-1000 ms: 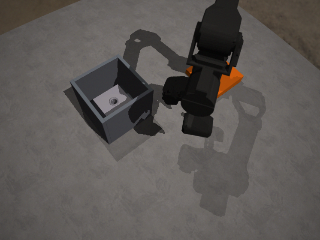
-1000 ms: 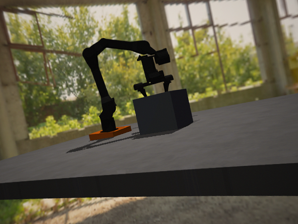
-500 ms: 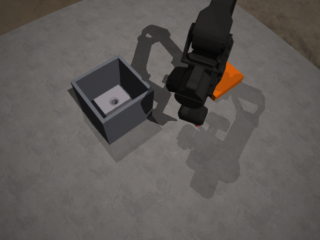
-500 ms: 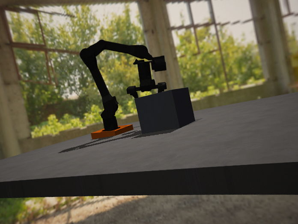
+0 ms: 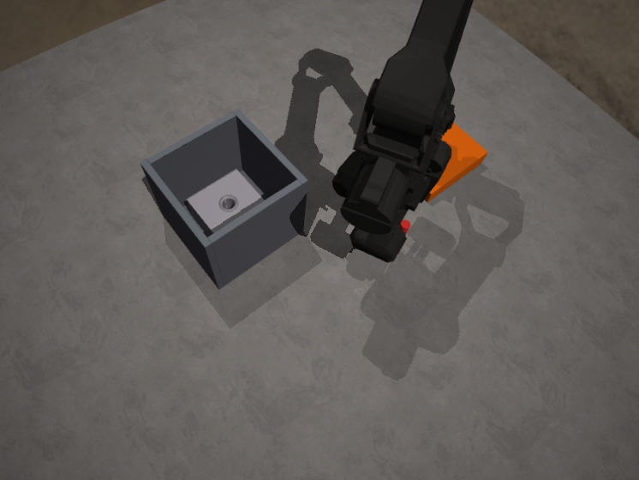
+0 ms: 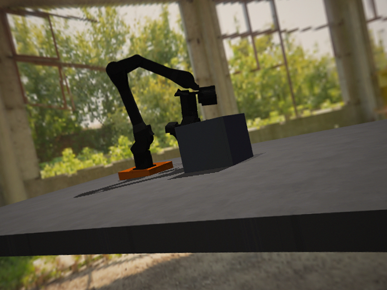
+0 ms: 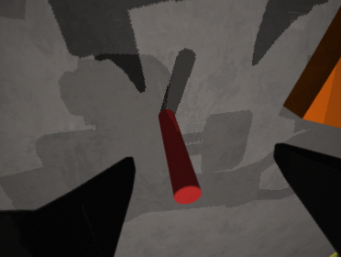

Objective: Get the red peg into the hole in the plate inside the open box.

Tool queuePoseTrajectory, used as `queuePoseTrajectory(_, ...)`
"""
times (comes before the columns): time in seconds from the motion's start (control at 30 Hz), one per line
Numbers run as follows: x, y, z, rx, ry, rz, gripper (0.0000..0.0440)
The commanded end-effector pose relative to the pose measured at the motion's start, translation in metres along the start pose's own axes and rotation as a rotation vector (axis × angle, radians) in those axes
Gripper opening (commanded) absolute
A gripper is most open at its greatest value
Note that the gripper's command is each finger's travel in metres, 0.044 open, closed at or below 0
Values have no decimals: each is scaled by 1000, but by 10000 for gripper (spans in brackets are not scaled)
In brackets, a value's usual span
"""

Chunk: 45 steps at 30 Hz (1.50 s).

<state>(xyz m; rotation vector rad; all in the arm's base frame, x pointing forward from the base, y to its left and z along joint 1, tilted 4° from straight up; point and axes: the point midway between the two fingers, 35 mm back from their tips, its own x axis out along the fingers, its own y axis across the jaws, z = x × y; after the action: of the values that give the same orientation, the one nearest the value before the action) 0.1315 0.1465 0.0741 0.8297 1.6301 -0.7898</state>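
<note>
The black parallel-jaw gripper [image 7: 203, 157] stands wide open above the slim red cylindrical peg [image 5: 405, 226] [image 7: 178, 153], which stands upright on the grey stone-like table [image 5: 289, 403] [image 6: 289, 185] [image 7: 293, 225], ungrasped; grasping, carrying and inserting all remain; the open grey square-walled box [image 5: 255, 227] [image 6: 203, 146] shows its pale plate's hole [image 5: 228, 202] unfilled.

Toward one o'clock from above, the arm [image 5: 413, 87] [image 6: 156, 69] is matt black, with long angular links and rounded joints. A chunky cylinder [image 5: 373, 201] [image 6: 206, 95] sits at its wrist. The gripper [image 7: 203, 157] has black fingers tapering to blunt points.
</note>
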Motion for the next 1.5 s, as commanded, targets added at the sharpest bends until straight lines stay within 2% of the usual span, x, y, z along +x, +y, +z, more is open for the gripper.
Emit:
queuePoseTrajectory(0.0, 10, 1, 1, 21, 13, -1, 387)
queuePoseTrajectory(0.47, 18, 14, -2, -3, 54, 15, 34)
queuePoseTrajectory(0.53, 17, 15, -3, -12, 64, 19, 0)
queuePoseTrajectory(1.07, -36, 38, -29, -92, 193, 238, 0)
queuePoseTrajectory(1.47, -97, 44, -22, -156, 159, 405, 0)
